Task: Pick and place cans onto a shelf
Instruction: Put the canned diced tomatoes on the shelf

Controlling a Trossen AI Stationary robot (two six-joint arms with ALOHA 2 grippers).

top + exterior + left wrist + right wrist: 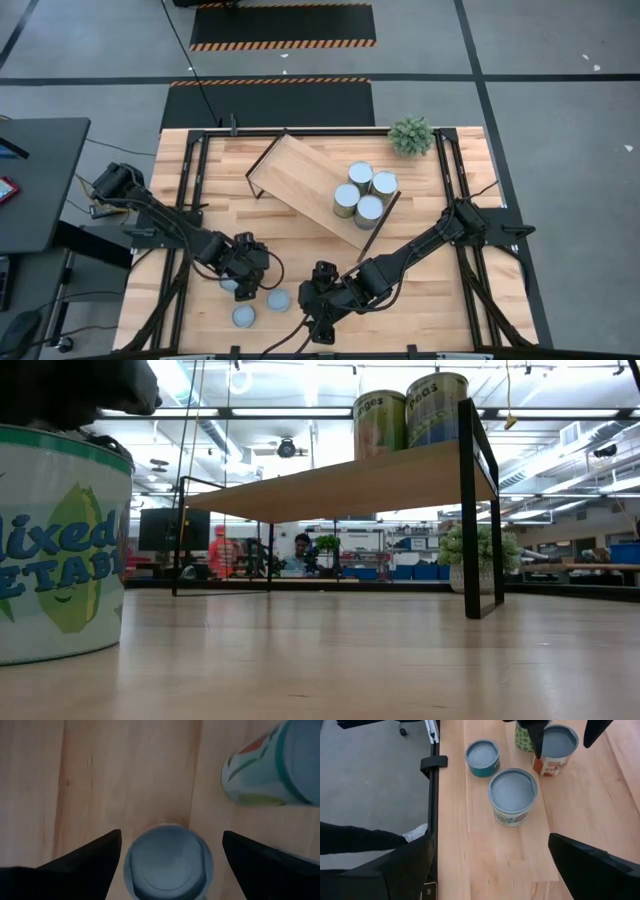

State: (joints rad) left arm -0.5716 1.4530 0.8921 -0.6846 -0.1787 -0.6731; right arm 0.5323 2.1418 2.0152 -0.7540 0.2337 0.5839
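the left gripper (240, 285) hangs low over the near-left part of the table (420, 300), fingers spread wide and empty. in the left wrist view a blue-topped can (168, 862) stands upright between the two dark fingers (85, 865), with bare wood on either side of it, so no contact is seen. a second can (272, 765) with a printed label stands nearby.

the right gripper (318, 322) sits near the front edge of the table, centre, fingers also spread wide and holding nothing. its wrist view looks toward four cans: one (513, 796) nearest, one (482, 757) further off beside the table's black edge rail, and two (552, 747) under the left arm's fingers.

from above, two loose cans (277, 299) (243, 317) are visible on the wood near the left gripper; a third is mostly hidden beneath it.

the shelf (300, 185) stands angled across the middle of the table. four white-topped cans (365, 193) sit upright on its right end, clustered and touching or nearly so. the low view shows two of them (410, 410) on the board's top.

a small green plant (411, 135) stands at the far right corner.
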